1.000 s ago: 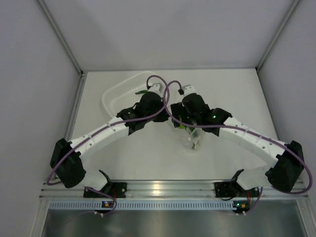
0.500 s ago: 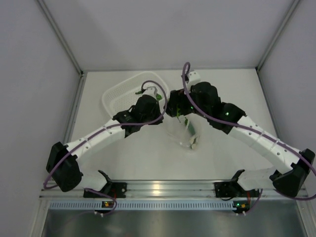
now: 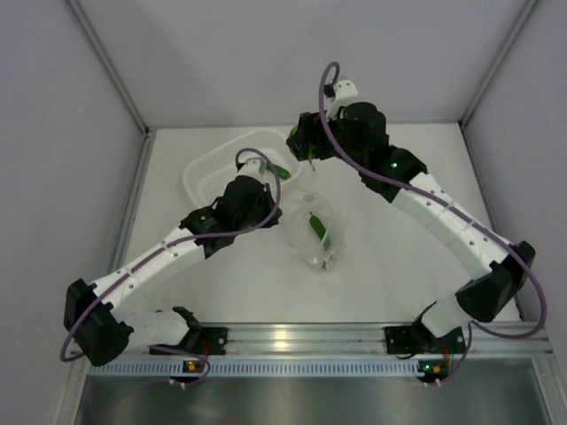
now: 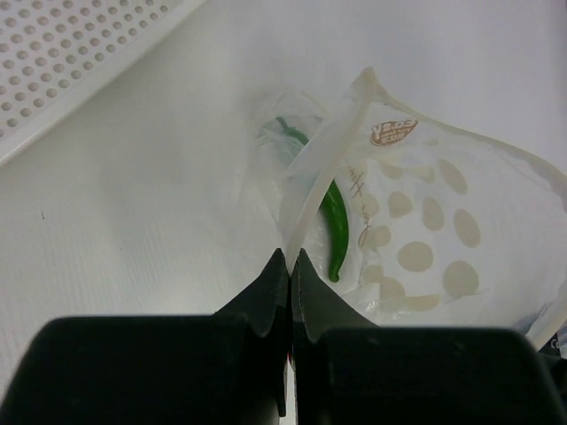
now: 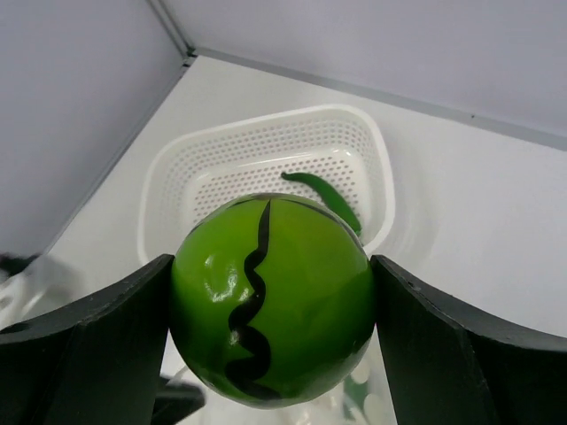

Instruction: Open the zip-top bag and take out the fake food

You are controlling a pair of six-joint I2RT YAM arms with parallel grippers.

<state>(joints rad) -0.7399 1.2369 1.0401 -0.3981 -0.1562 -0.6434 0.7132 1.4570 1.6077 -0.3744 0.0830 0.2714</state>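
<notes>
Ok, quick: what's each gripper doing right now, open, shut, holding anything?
Left gripper: shut, pinching the edge of the zip-top bag.
Right gripper: shut on the lime-green ball.

White table (image 3: 221,292) was enclosed on three sides by plain pale grey walls (image 3: 292,53). Aluminium rail (image 3: 301,336) ran along its near edge.

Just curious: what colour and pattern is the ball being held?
The ball is lime green with a black zigzag line, clearest in the right wrist view.
</notes>
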